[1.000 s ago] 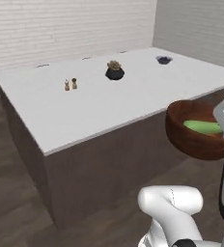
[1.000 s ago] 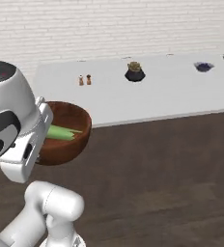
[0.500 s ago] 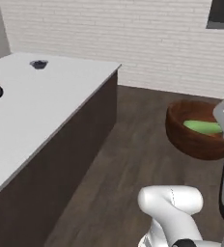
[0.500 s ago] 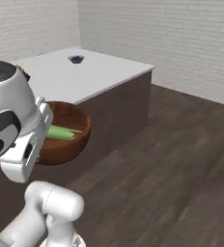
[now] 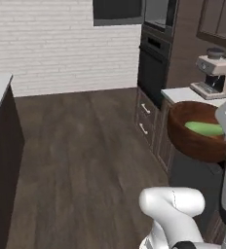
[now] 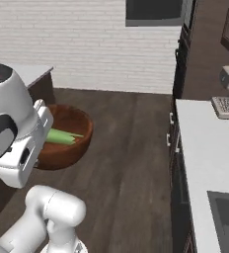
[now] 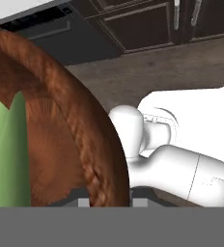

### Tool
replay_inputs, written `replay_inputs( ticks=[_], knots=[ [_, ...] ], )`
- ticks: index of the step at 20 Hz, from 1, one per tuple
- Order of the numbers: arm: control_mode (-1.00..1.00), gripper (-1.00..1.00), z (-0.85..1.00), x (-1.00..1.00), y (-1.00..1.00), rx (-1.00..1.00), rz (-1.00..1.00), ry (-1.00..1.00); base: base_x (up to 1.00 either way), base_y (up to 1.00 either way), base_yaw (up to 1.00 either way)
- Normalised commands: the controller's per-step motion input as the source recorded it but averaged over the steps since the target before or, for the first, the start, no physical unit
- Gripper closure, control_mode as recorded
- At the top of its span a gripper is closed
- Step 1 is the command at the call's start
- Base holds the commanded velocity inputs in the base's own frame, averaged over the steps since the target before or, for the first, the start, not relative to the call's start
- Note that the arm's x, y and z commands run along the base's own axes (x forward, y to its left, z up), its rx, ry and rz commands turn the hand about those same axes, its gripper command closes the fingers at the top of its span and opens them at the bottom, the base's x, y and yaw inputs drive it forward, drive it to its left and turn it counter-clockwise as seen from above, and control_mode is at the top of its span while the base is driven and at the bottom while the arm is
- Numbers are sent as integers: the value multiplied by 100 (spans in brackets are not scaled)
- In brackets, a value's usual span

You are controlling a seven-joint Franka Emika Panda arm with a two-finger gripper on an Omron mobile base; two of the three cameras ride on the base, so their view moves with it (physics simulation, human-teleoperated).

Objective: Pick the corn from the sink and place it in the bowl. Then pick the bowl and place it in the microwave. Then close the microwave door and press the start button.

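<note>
**A:** Left base view first. What are you carrying, and how do you do this leg well?

**B:** The bowl point(image 5: 197, 136) hangs in the air at about 3 o'clock, just in front of the dark cabinets, with the corn point(image 5: 205, 128) lying inside it. I judge the step is carrying the bowl to the microwave point(image 5: 159, 14), the dark box up at 1 o'clock. Best done level and slow, rim flat, so the corn doesn't roll out. Its green husk lies nearly flat, long axis running 9 to 3 o'clock.

**A:** And from the right base view?

**B:** The bowl point(image 6: 62, 136) sits at 9 o'clock beside my wrist, above the wooden floor. The corn point(image 6: 62, 137) points toward 3 o'clock, tips slightly lower than the hidden end. The tabletop point(image 6: 210, 148) is well apart at 3 o'clock.

**A:** Hand view?

**B:** My pincer point(image 7: 109, 201) is closed narrowly on the bowl's rim point(image 7: 92, 144), which rises between the tips. The corn point(image 7: 7, 154) stands at 8 o'clock here, husk tips pointing to 12.
</note>
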Motion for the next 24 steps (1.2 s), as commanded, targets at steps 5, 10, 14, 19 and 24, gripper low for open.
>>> replay_inputs(
  ticks=[5,10,14,19,24],
  knots=[
    [100,100,0,0,0,0,0,0,68,61,-61],
    [100,100,0,0,0,0,0,0,91,87,-58],
    [100,100,0,0,0,0,0,0,100,94,-56],
    [100,100,0,0,0,0,0,0,100,82,-56],
    [100,100,0,0,0,0,0,0,97,94,-54]
  ],
)
